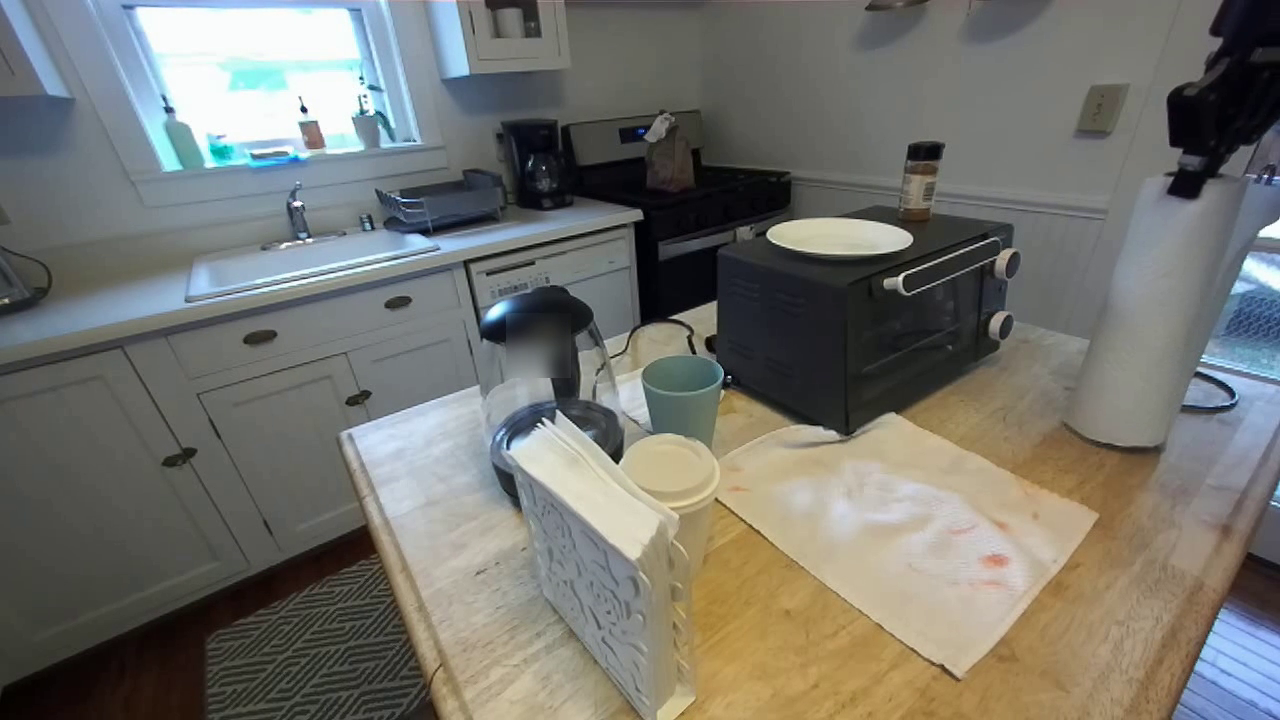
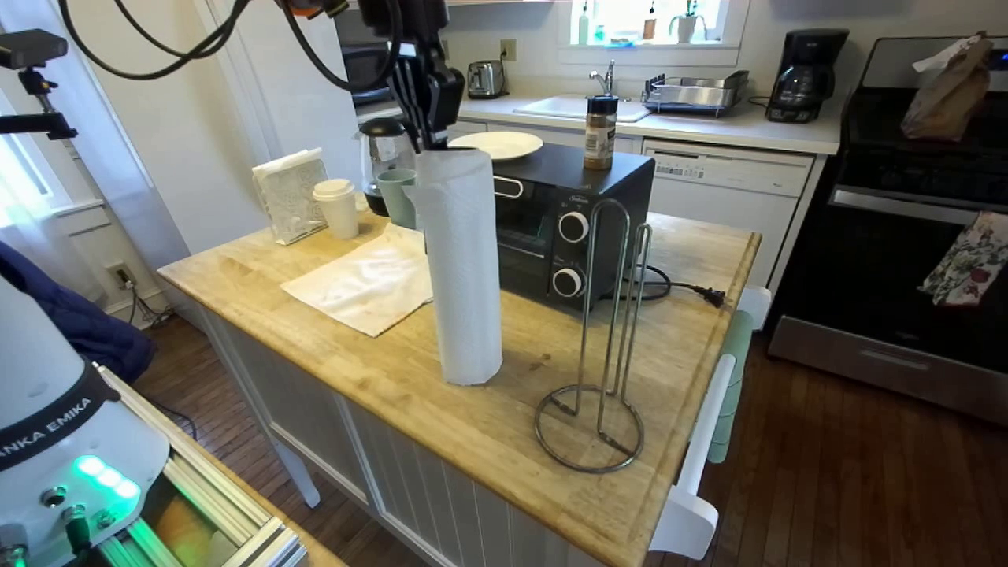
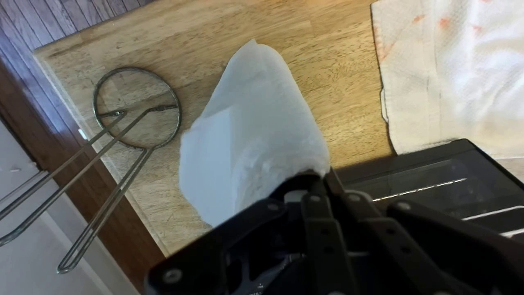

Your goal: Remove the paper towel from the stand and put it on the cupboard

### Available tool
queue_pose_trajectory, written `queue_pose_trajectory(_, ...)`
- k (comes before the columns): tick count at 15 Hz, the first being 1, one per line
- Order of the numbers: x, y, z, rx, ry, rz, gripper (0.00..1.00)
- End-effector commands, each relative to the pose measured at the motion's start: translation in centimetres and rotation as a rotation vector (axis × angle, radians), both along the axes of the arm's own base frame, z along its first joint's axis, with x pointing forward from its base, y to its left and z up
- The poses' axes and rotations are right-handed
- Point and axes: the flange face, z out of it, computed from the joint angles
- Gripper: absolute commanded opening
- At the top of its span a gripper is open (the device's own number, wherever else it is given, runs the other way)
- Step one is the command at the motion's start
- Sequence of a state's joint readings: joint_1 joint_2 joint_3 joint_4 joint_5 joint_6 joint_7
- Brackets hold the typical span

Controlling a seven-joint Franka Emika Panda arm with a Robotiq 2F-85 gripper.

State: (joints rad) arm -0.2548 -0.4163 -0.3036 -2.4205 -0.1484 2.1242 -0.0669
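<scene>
The paper towel is a white roll, seen in both exterior views and the wrist view. It is nearly upright, off its stand, over the wooden top of the white cupboard. I cannot tell whether its bottom touches the wood. My gripper is shut on the roll's top rim; in the wrist view one finger is inside the core and one outside. The wire stand stands empty beside the roll, near the cupboard's end; it also shows in the wrist view.
A black toaster oven stands close to the roll, with a white plate and a spice jar on top. A stained cloth lies before it. A napkin holder, lidded cup, green cup and kettle stand farther along.
</scene>
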Motion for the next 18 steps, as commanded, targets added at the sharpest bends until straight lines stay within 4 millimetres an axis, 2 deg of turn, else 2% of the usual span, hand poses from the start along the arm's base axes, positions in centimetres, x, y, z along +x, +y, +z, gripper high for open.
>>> queue_pose_trajectory(1, 0.3, 0.0, -1.0, -0.003, -0.003, -0.003, 0.01)
queue_pose_trajectory(2, 0.3, 0.0, -1.1, -0.002, 0.000, -0.003, 0.29)
queue_pose_trajectory(3, 0.3, 0.0, -1.1, -0.003, -0.002, -0.002, 0.29)
queue_pose_trajectory(8, -0.6, -0.1, 0.6, -0.009, -0.039, -0.010, 0.64)
queue_pose_trajectory(13, -2.2, -0.6, 3.5, -0.016, -0.106, -0.029, 0.98)
queue_pose_trajectory(18, -4.3, -2.0, 6.2, -0.042, -0.138, -0.083, 1.00)
